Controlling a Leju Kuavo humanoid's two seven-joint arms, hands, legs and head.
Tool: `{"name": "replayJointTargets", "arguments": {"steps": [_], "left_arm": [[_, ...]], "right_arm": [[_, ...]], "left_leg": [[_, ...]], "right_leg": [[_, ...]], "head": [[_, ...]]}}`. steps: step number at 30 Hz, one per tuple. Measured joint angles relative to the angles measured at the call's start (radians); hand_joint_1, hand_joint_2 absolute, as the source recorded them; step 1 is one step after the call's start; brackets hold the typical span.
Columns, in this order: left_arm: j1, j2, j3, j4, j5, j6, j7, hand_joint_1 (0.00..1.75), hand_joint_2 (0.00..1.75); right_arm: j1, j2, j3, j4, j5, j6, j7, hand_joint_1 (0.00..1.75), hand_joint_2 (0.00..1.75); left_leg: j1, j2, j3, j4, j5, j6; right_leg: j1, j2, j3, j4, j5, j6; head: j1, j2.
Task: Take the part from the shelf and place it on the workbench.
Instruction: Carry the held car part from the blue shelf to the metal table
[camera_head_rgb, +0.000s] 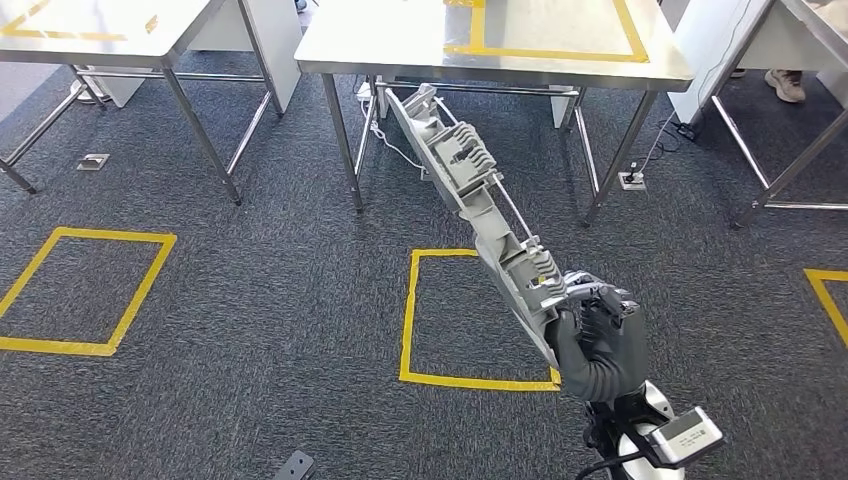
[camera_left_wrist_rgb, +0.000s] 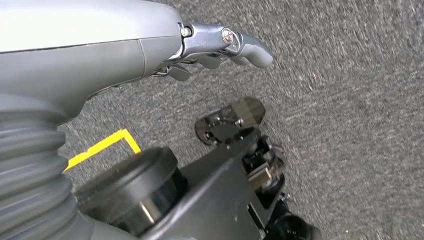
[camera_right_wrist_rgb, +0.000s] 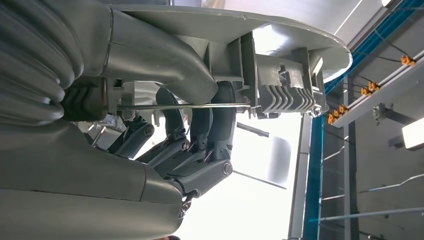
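Note:
The part (camera_head_rgb: 470, 180) is a long grey plastic moulding with ribs and a thin metal rod. My right hand (camera_head_rgb: 597, 335) grips its near end at the lower right of the head view. The part slants up and away, and its far end reaches under the front edge of the steel workbench (camera_head_rgb: 400, 40). In the right wrist view the fingers of my right hand (camera_right_wrist_rgb: 200, 130) wrap the part (camera_right_wrist_rgb: 280, 75) close to its ribbed end. My left hand (camera_left_wrist_rgb: 220, 47) hangs over the carpet and holds nothing, its fingers loosely apart.
A yellow tape frame (camera_head_rgb: 550, 50) marks the workbench top. Steel tables stand at the far left (camera_head_rgb: 100, 30) and far right (camera_head_rgb: 800, 40), with a person's shoe (camera_head_rgb: 785, 85) near the right one. Yellow tape squares (camera_head_rgb: 408, 310) mark the dark carpet. A floor socket (camera_head_rgb: 632, 180) lies by the workbench leg.

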Motion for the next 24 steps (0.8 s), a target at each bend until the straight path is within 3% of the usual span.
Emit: {"name": "replayJointTargets", "arguments": {"steps": [10, 17, 20, 24], "left_arm": [[0.000, 0.000, -0.002, 0.000, -0.020, 0.006, 0.002, 0.00, 1.75], [0.001, 0.001, -0.004, -0.001, -0.030, 0.008, -0.003, 0.00, 1.75], [0.001, 0.002, -0.004, -0.001, -0.032, 0.008, -0.006, 0.00, 1.75], [0.002, 0.002, -0.005, -0.001, -0.047, 0.007, -0.010, 0.00, 1.75]], "right_arm": [[-0.002, 0.007, 0.000, -0.003, 0.000, 0.002, 0.006, 1.75, 1.75], [-0.010, 0.013, 0.001, -0.003, 0.000, 0.013, 0.011, 1.75, 1.75], [-0.010, 0.018, 0.004, -0.003, 0.001, 0.015, 0.012, 1.75, 1.75], [-0.006, 0.020, 0.005, -0.005, 0.008, 0.015, 0.011, 1.75, 1.75]], "left_leg": [[0.000, -0.001, 0.005, -0.003, 0.001, -0.004], [-0.005, -0.001, 0.005, 0.000, -0.001, 0.000], [-0.009, -0.001, 0.005, 0.002, -0.004, 0.006], [-0.004, -0.002, 0.018, -0.016, -0.015, 0.029]], "right_leg": [[-0.001, -0.001, 0.005, 0.000, -0.001, -0.002], [-0.006, -0.001, 0.007, -0.002, 0.001, 0.002], [-0.010, -0.001, 0.008, -0.004, 0.000, 0.008], [-0.010, -0.002, 0.012, 0.018, 0.006, 0.024]], "head": [[0.000, 0.000], [0.000, 0.000], [0.000, 0.000], [0.001, 0.000]]}}
